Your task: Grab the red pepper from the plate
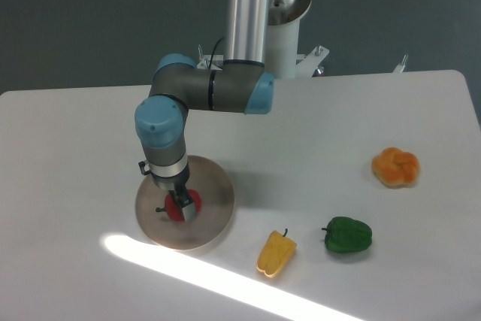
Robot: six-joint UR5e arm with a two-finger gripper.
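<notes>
Here, gripper (pixel 183 205) clamped on red pepper (pixel 177 208) over plate (pixel 214 216).
White counter (pixel 338 118) near dark grey wall (pixel 90 20); sunlit stripe (pixel 195 280) crosses the near-left surface.

High frontal view (whole table (pixel 316 125))

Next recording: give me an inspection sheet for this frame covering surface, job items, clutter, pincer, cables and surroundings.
Surface: white table, a bright light stripe across its front.
Job's things: small glossy red pepper on the round beige-tan plate.
Clutter: yellow elongated pepper, green bell pepper, orange lobed pepper, all off the plate.
Pincer: pincer down around the red pepper; closure cannot be told.
Cables: thin dark cable beside the arm's column.
Surroundings: dark grey wall.
</notes>
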